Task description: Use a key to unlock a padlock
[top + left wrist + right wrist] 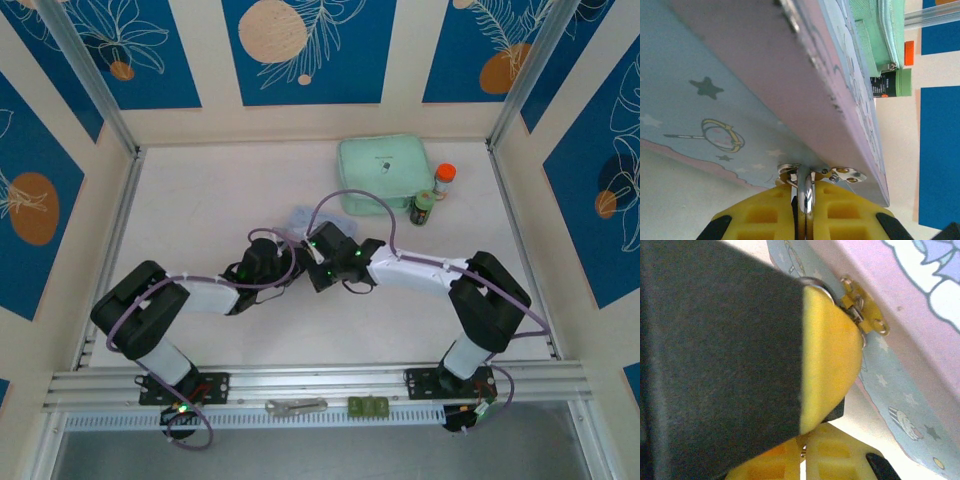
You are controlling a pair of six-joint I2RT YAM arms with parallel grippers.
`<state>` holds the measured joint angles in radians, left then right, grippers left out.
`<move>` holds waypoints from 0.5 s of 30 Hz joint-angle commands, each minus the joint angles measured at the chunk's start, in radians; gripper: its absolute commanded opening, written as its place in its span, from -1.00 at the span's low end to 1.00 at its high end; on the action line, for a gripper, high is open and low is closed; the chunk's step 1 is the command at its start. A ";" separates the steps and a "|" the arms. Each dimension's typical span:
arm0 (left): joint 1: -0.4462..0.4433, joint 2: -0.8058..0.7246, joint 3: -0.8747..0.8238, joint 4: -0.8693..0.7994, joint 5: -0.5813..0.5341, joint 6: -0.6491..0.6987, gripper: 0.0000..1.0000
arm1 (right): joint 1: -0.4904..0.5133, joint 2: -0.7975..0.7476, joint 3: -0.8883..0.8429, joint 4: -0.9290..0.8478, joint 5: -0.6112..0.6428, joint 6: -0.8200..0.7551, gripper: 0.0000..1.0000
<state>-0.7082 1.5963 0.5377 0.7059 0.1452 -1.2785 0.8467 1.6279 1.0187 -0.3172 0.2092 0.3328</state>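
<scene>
Progress looks early: nothing is showing the lock opened. From above, both arms are meeting at mid-counter (200, 200). The left pincer (290, 252) and right pincer (318, 250) are crowding the near edge of a pale blue tin (303, 214), with a green pouch (385, 168) lying toward two o'clock of it.

In the left wrist view, the yellow fingers (770, 215) are pressing together on the padlock (805, 192), clamping its thin silver shackle. The shackle is passing through the tin's hasp (845, 175) at six o'clock of the frame, and the dark body is lying out of sight.

In the right wrist view, the left pincer is nosing against the hasp at one o'clock, with the right pincer's own fingers showing at the bottom. Whether the key is pinched inside, I cannot tell.

Judging from this, steadying the lock is done. Seating the key, turning it and freeing the shackle are all waiting.
</scene>
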 commanded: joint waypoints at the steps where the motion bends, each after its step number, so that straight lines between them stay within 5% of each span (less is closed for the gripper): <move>1: -0.016 0.008 0.000 0.142 0.053 -0.003 -1.00 | -0.102 -0.026 -0.024 0.093 -0.276 0.083 -1.00; 8: -0.016 0.049 -0.076 0.402 0.171 0.046 -1.00 | -0.296 0.055 -0.038 0.227 -0.829 0.180 -1.00; 15: -0.015 0.071 -0.089 0.463 0.175 0.047 -1.00 | -0.319 0.088 -0.036 0.226 -0.872 0.175 -1.00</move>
<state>-0.7021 1.6703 0.4515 1.0161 0.1974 -1.2556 0.5529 1.7267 0.9718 -0.2012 -0.5587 0.4534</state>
